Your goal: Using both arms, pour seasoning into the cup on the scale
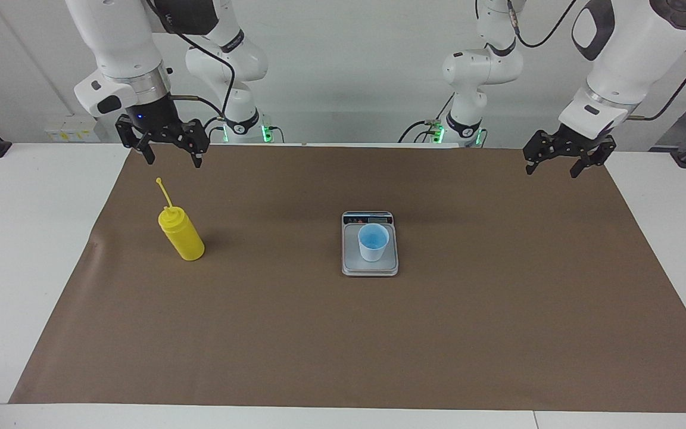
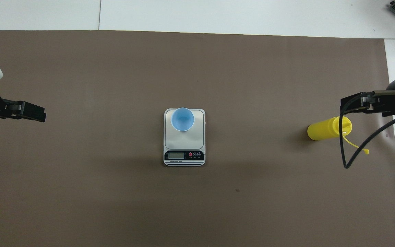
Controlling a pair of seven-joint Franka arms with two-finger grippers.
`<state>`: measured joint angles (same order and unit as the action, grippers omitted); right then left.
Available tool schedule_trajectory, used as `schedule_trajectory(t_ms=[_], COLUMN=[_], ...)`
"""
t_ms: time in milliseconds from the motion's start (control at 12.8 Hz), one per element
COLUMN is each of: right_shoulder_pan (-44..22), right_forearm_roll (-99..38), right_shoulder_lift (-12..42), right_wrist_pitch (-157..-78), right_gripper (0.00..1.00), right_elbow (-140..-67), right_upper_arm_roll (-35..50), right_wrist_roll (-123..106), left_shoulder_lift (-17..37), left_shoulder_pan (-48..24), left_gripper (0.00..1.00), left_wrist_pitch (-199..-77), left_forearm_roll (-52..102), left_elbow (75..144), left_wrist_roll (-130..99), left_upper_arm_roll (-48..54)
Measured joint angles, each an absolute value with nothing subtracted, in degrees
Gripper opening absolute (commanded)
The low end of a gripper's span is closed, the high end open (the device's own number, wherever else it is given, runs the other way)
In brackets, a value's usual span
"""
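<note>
The yellow squeeze bottle point(image 1: 181, 236) stood upright near the brown mat's point(image 1: 343, 333) edge, below the spread, empty right gripper point(image 1: 168, 153) (the closer one); the left gripper point(image 1: 562, 161), spread too, waited at its corner.

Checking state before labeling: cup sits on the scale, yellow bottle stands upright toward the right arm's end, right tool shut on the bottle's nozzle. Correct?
One thing is wrong: the right tool is not on the bottle. The facing view shows it open and raised clear of the nozzle, holding nothing. The rest holds: the cup sits on the scale, and the bottle stands upright toward the right arm's end.
</note>
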<state>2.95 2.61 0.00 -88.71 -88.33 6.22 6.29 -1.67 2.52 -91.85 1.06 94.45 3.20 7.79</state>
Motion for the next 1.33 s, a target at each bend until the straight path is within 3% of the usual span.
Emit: schedule_trajectory(t_ms=[1327], right_shoulder_pan=[3.93], right_forearm_roll=[2.60], right_shoulder_lift=[-1.81], right_wrist_pitch=[-88.73], right_gripper=[1.00], right_elbow=[-91.95], right_upper_arm_roll=[6.52], right_wrist_roll=[4.34], left_shoulder_lift=[-1.75], left_shoulder_pan=[2.52], left_gripper=[1.00], left_wrist_pitch=[-91.85], left_forearm_roll=[1.06], left_elbow=[94.73], left_wrist_roll=[3.22], left_upper_arm_roll=[7.79])
